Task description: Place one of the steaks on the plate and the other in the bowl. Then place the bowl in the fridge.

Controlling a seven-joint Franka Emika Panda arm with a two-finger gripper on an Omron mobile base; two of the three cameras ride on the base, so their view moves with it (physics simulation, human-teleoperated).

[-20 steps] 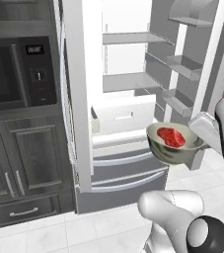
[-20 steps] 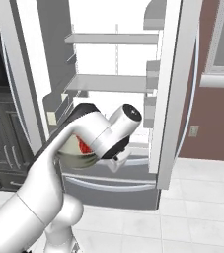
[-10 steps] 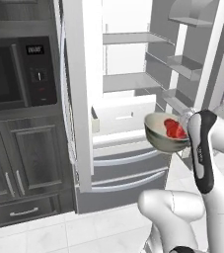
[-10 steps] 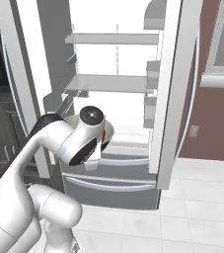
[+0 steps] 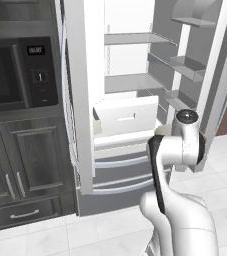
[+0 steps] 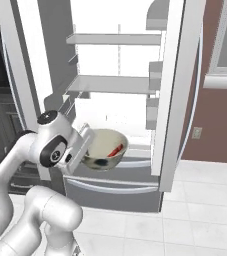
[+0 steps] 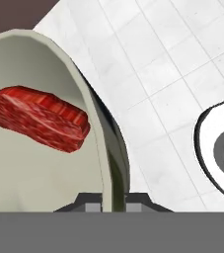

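One bright red steak [image 7: 37,118] lies inside the one beige bowl [image 6: 104,149], and the pincer [image 7: 114,200] is clamped together on the bowl's rim, holding it in the air in front of the open fridge [image 6: 116,90], just below its two grey shelves and above its two lower drawers. Left of the fridge stand dark cabinets [image 5: 22,170] with one built-in oven [image 5: 15,75]; white tiled floor [image 6: 195,220] lies below the fridge.

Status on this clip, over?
Tool shut on bowl rim. Red steak inside bowl. Bowl held before open fridge; nothing in the way.
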